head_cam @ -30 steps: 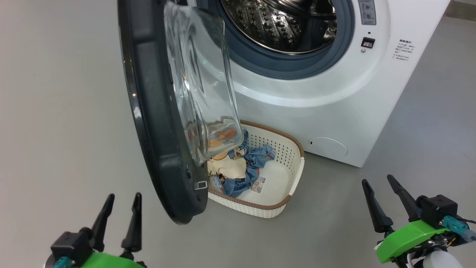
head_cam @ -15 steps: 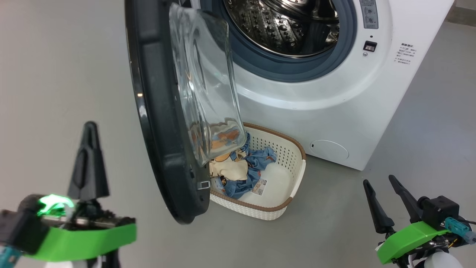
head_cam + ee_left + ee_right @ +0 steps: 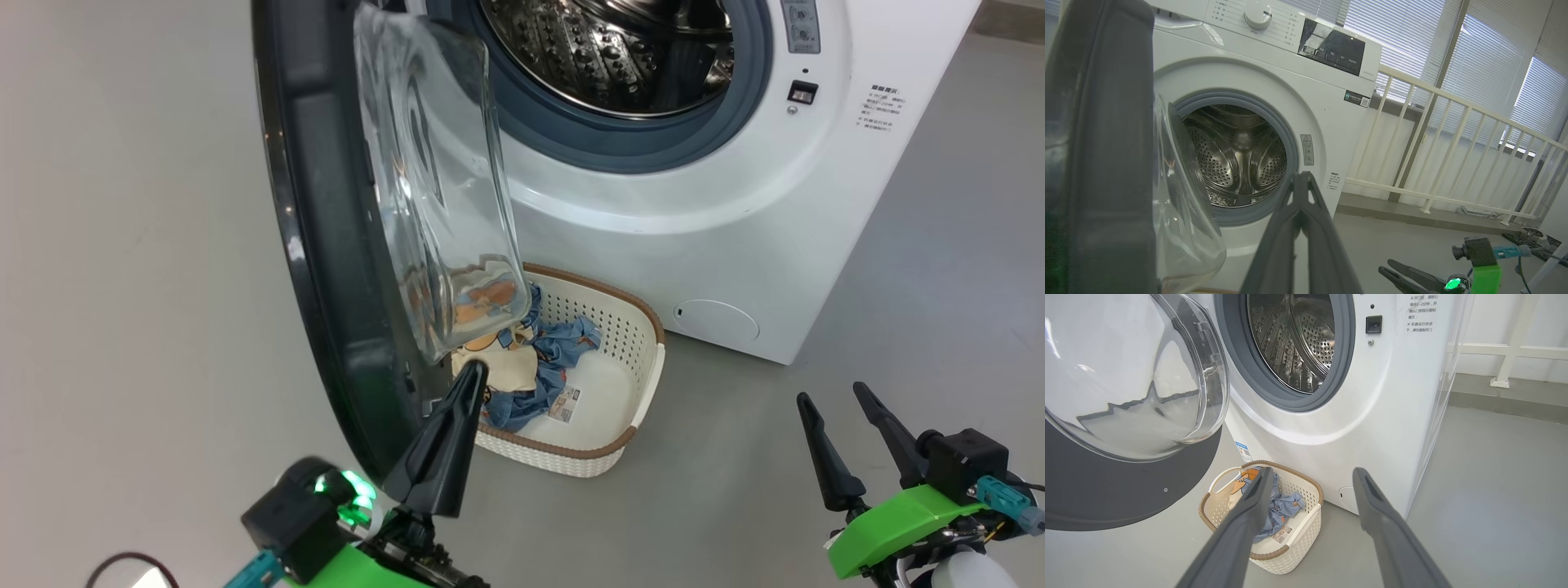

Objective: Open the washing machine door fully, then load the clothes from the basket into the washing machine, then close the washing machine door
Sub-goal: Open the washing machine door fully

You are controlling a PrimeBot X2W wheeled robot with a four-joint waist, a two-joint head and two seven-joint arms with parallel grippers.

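Left jaws closed beside washing machine door (image 3: 326, 245), which overhangs the basket (image 3: 608, 322).

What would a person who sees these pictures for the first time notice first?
The big washing machine door stands open at the head view's upper left, baring the steel drum. Under it, the basket on the floor holds the blue clothes. The shut left gripper points up at the lower centre.

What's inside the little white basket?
Crumpled light-blue clothes with orange cartoons and a cream panel, plus a label sticker on the floor of the basket. The open door overlaps part of the pile, and what lies underneath is hidden.
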